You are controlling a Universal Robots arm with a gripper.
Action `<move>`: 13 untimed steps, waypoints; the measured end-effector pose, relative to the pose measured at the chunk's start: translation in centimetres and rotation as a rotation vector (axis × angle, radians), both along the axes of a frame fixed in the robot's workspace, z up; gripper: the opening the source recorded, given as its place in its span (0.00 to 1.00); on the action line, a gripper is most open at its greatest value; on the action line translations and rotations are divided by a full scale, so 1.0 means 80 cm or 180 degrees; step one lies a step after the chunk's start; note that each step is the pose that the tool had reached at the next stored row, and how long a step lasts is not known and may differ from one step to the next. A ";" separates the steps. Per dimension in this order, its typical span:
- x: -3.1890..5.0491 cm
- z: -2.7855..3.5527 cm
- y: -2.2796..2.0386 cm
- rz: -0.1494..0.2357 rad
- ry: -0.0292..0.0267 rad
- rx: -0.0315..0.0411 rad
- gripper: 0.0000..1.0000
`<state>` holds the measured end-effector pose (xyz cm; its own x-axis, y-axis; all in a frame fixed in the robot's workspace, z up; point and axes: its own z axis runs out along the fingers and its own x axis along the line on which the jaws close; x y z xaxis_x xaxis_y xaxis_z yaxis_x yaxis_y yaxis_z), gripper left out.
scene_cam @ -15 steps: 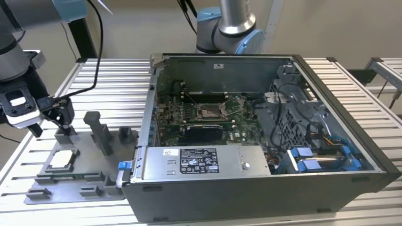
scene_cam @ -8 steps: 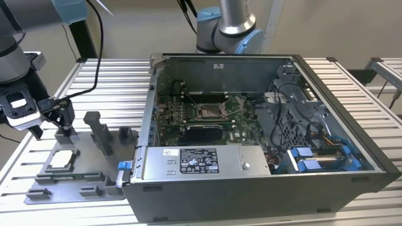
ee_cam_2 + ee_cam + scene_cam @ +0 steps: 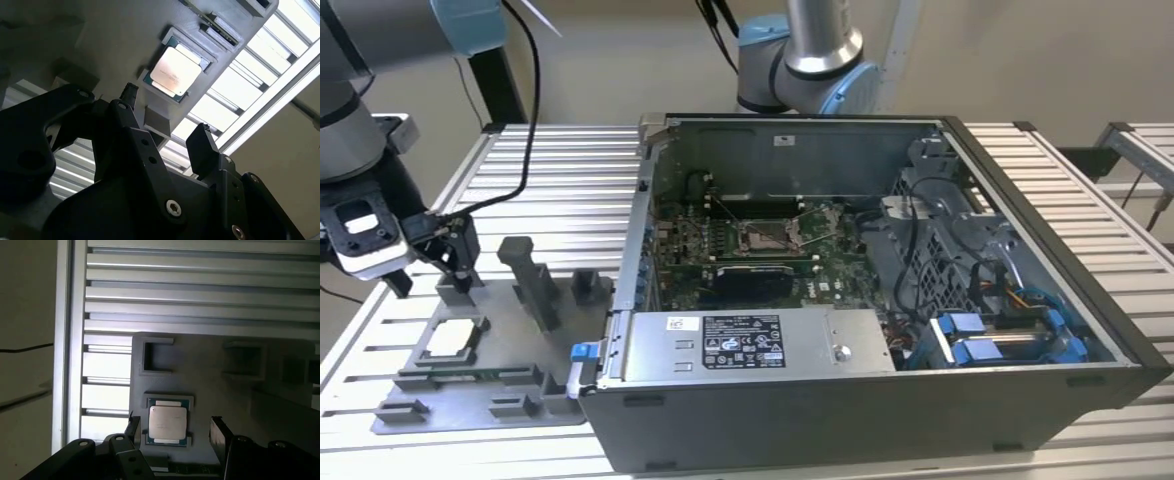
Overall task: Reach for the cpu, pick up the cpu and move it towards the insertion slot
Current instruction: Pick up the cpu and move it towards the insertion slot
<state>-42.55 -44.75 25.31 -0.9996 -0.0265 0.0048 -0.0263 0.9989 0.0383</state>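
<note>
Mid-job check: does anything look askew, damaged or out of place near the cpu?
Nothing stands out. The cpu lies flat and square in its recess on the grey fixture; the gripper hangs above it, jaws open and empty.

In the first wrist view table slats (image 3: 200, 290) glare white (the gripper (image 3: 175, 422) silhouetted)

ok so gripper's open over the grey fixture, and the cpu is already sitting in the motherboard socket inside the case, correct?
Not quite. The gripper is open over the grey fixture, but the cpu lies in a recess of that fixture, outside the case, as both wrist views show. The insertion slot shows a dark centre in the exterior view.
</note>
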 end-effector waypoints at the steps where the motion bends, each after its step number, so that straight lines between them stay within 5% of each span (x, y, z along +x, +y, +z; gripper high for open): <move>1: 0.000 -0.0005 0.0000 0.0000 0.0000 0.0000 1.00; 13: 0.000 -0.0068 -0.0001 0.0000 0.0000 0.0000 1.00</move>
<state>-42.56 -44.75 24.77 -0.9996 -0.0264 0.0048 -0.0262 0.9989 0.0382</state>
